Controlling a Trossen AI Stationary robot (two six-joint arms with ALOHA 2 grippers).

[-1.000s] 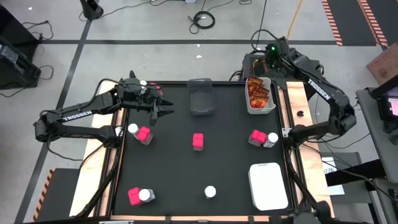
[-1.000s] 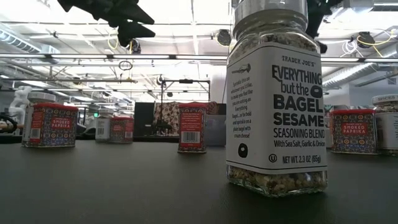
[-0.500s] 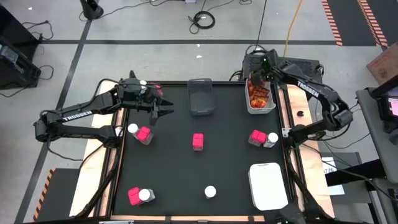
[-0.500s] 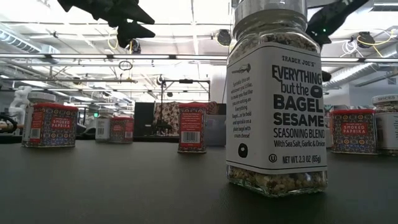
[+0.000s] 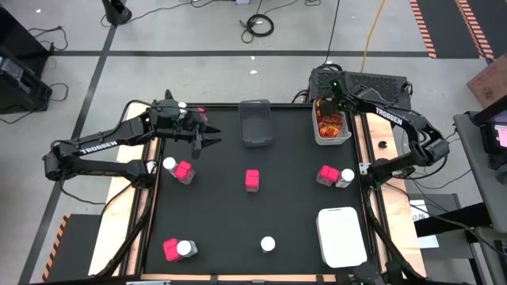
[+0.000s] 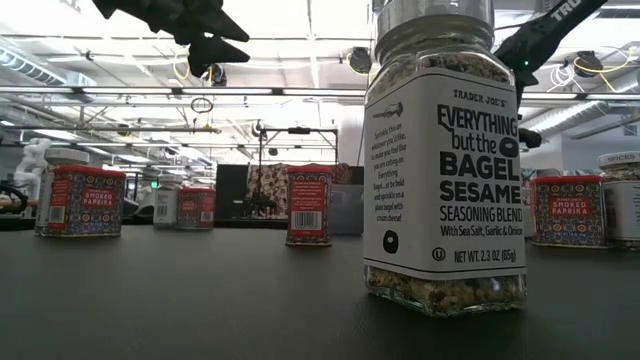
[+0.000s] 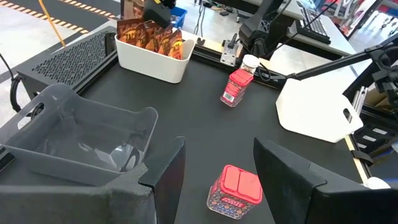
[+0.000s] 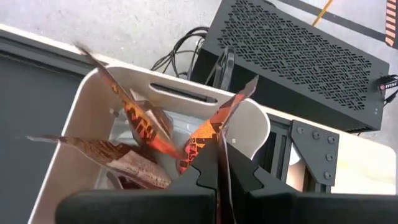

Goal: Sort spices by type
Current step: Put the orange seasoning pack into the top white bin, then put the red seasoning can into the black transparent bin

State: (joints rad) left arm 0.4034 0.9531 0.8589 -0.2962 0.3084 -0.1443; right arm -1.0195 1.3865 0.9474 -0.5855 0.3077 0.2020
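**Spices: right hand pinching a sachet over the far-right bin**

Spices lie scattered across the dark tabletop (image 5: 293,214), and I see three kinds. From the high view, the right hand (image 5: 331,96) sits over the white bin (image 5: 346,134) at the far right corner, which holds orange-red sachets (image 5: 330,121). In my right wrist view its two fingers are pressed together on the edge of one crinkly sachet (image 8: 208,140), held above the others in that bin.

The left hand (image 5: 210,142) hangs above the tabletop's far left area, near the grey tray (image 5: 256,123). In my left wrist view its fingers (image 7: 287,180) stand spread, with nothing between them; a pink pack (image 7: 236,191) sits on the tabletop beyond them.

That centre pink pack (image 5: 252,180) stands alone. To the left, a pink pack (image 5: 184,171) sits just beside a white-lidded jar (image 5: 169,164). To the right, another pink pack (image 5: 325,174) touches a jar (image 5: 346,176). At the near left, a pink pack (image 5: 169,248) and jar (image 5: 186,248) sit together. A single jar (image 5: 268,244) stands at the near middle; from the low view it fills the frame as a bagel seasoning jar (image 6: 446,170). A second white bin (image 5: 341,236) lies at the near right, with no spices that I can see on it.
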